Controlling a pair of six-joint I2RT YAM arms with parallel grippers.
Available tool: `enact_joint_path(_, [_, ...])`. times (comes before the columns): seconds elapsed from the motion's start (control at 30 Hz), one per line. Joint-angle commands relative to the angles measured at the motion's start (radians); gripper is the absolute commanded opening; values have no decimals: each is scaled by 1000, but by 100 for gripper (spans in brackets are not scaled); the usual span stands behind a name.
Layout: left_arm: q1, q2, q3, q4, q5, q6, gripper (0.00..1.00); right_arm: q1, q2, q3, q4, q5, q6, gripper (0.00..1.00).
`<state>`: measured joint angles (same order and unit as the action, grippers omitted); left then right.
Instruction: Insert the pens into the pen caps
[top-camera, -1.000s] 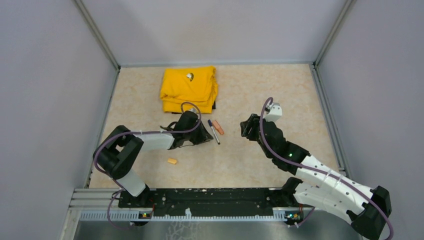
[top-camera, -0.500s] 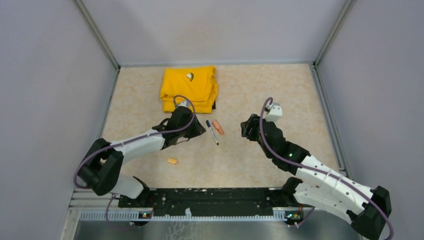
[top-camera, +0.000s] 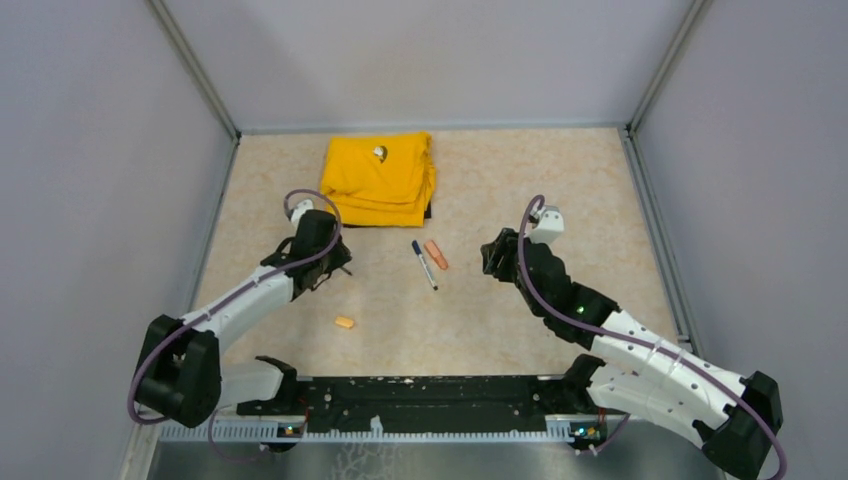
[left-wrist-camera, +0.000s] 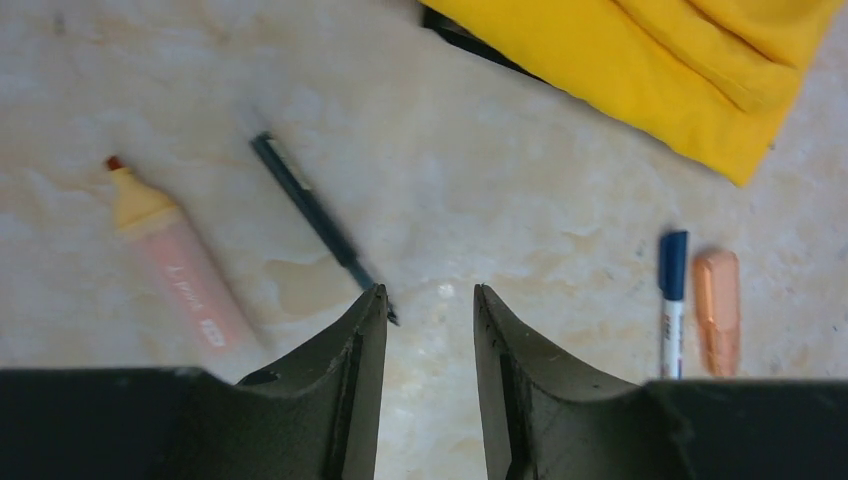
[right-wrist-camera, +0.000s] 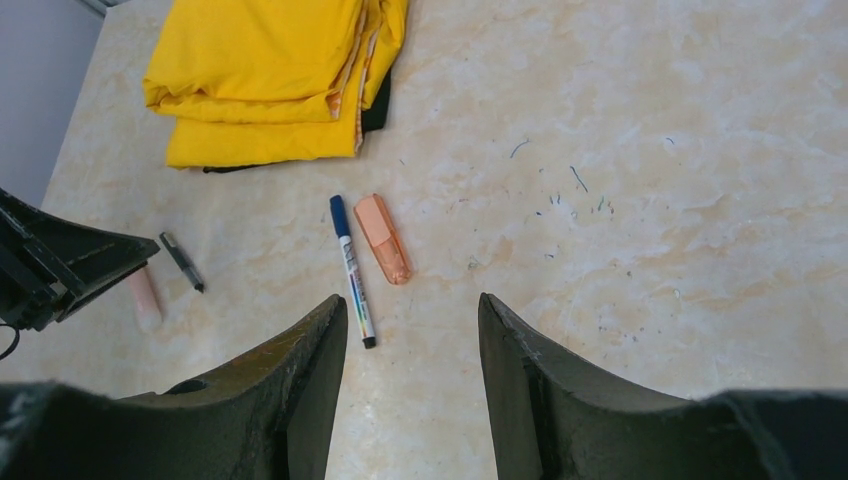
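A silver-white pen (top-camera: 424, 264) with a dark blue end and an orange marker (top-camera: 435, 254) lie side by side at mid-table; both show in the right wrist view, pen (right-wrist-camera: 352, 270) and marker (right-wrist-camera: 383, 238). A thin dark pen (left-wrist-camera: 318, 224) and an uncapped orange marker (left-wrist-camera: 176, 258) lie just ahead of my left gripper (left-wrist-camera: 428, 292), which is open and empty. A small light orange cap (top-camera: 344, 322) lies alone nearer the arm bases. My right gripper (right-wrist-camera: 412, 300) is open and empty, high above the table, to the right of the white pen.
A folded yellow cloth (top-camera: 380, 178) lies at the back of the table, with something dark under its near edge (right-wrist-camera: 374, 115). Grey walls close in the table on three sides.
My left arm has swung left, away from the white pen and orange marker. The right arm has not moved.
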<state>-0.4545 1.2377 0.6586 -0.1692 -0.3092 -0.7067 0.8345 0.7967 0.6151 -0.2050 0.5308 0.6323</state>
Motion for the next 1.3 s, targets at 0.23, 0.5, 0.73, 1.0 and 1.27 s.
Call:
enact_joint_path(0.23, [129, 151, 64, -68, 12, 3, 42, -5, -9, -1, 35, 37, -6, 50])
enact_joint_path(0.5, [146, 211, 79, -33, 9, 0, 40, -5, -15, -2, 22, 41, -5, 50])
enact_joint_path(0.73, [149, 259, 94, -12, 8, 5, 37, -5, -14, -6, 21, 40, -3, 50])
enact_joint_path(1.0, [149, 293, 104, -18, 13, 19, 35, -5, -13, -11, 24, 42, 0, 50])
enact_joint_path(1.27, [149, 329, 112, -12, 47, 40, 28, -5, -16, -15, 24, 46, 3, 50])
